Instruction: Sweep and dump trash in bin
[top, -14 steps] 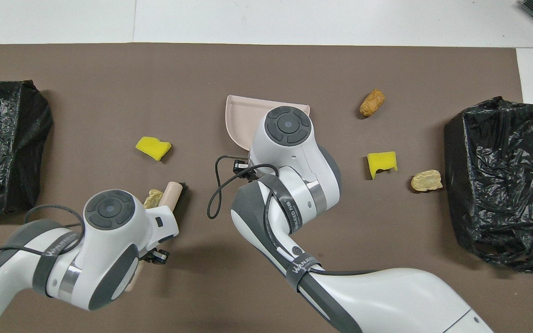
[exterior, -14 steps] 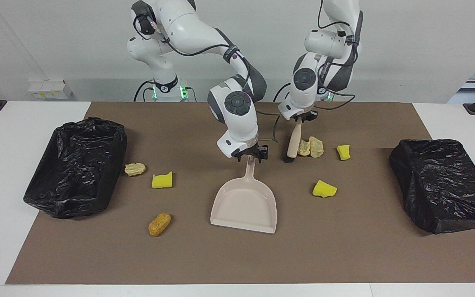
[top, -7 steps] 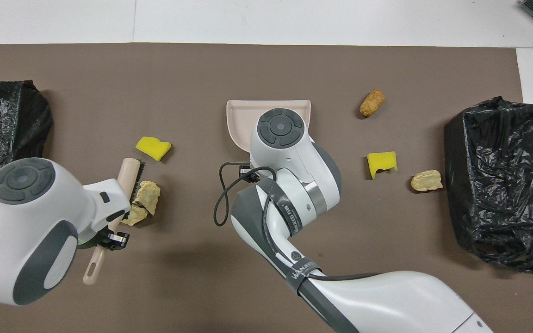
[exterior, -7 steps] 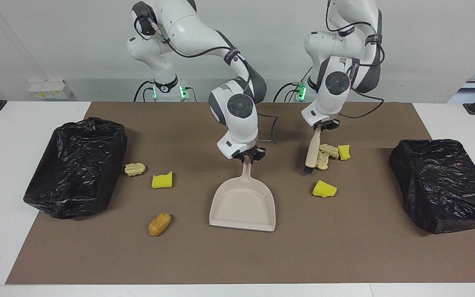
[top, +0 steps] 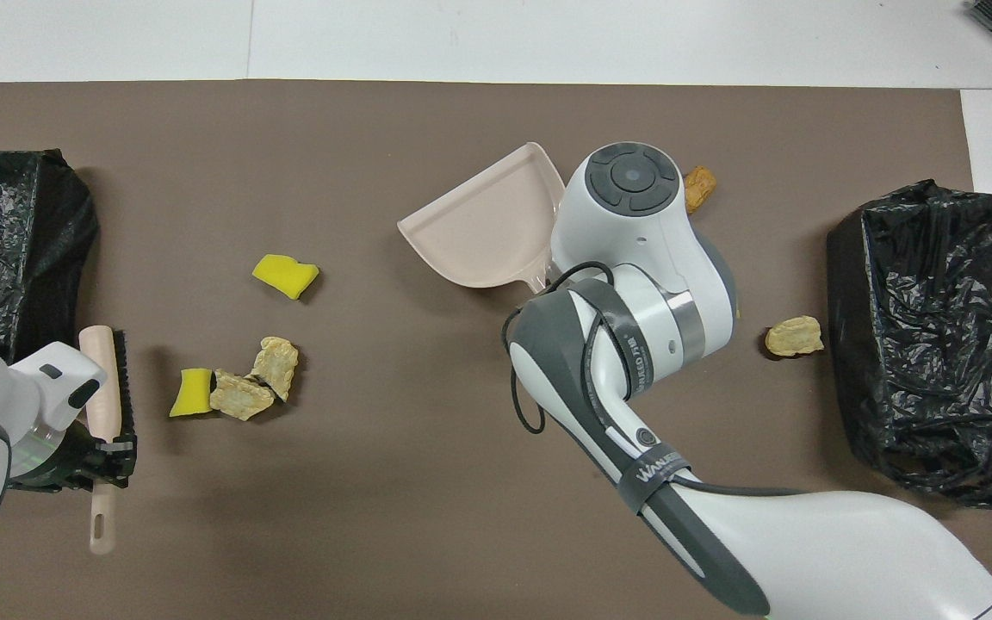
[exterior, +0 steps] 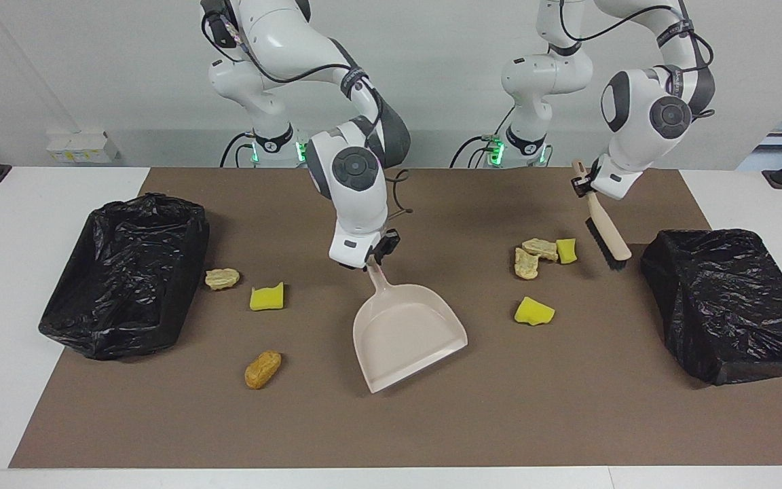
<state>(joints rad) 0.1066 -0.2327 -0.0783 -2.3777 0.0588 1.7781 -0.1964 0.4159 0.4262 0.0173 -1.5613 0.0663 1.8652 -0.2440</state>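
My left gripper [exterior: 586, 185] is shut on the handle of the beige brush [exterior: 607, 234], which slants down over the mat between a trash cluster and the bin [exterior: 723, 299] at the left arm's end. That cluster holds two tan lumps [exterior: 525, 263] and a yellow sponge chunk [exterior: 566, 250]; another yellow chunk [exterior: 534, 312] lies farther from the robots. My right gripper [exterior: 372, 258] is shut on the handle of the beige dustpan [exterior: 408, 333], mid-mat. In the overhead view the brush [top: 104, 379] and dustpan [top: 483, 228] show, but the right wrist hides its fingers.
A second black-bagged bin [exterior: 126, 275] stands at the right arm's end. Beside it lie a tan lump [exterior: 222, 278] and a yellow chunk [exterior: 267, 297]. A golden-brown lump [exterior: 263, 369] lies farther from the robots. A brown mat [exterior: 567, 421] covers the white table.
The left arm swept the brush toward its own end, pushing the two tan lumps against a yellow chunk, then passed over them. The right gripper turned the dustpan's mouth toward that cluster.
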